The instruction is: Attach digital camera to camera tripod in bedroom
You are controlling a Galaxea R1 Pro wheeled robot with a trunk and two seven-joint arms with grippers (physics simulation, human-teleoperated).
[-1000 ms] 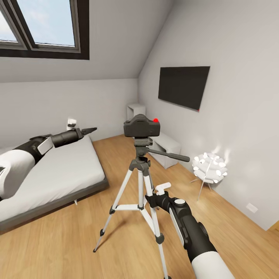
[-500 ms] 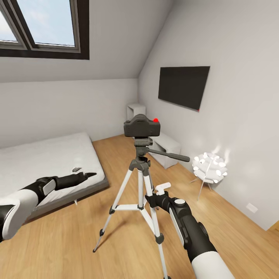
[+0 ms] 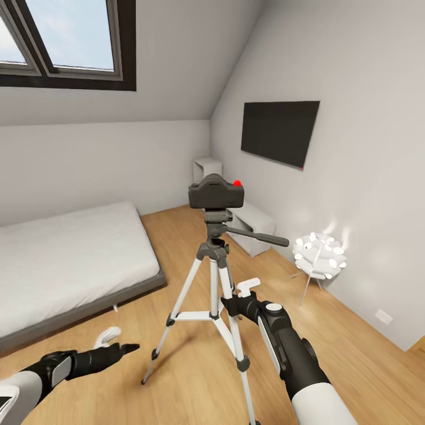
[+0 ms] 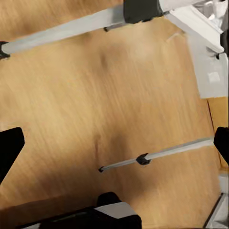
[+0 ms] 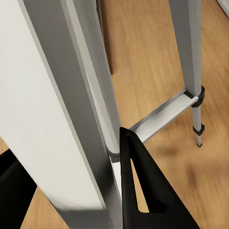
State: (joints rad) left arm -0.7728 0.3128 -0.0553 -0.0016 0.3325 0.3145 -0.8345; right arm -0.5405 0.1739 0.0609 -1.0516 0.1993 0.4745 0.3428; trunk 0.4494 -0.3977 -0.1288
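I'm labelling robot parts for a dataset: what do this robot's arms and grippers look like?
Both arms have glossy white upper shells, then black forearms with a light grey panel. The right arm carries a round white cap near its wrist. The left gripper and right gripper each pair a white finger with a black one.

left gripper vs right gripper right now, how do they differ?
Height: the left gripper hangs low over the wood floor; the right gripper is higher, at mid-leg height. Contact: the left is apart from the tripod; the right sits at one of its legs. Both look open and hold nothing; the camera sits on the tripod head.
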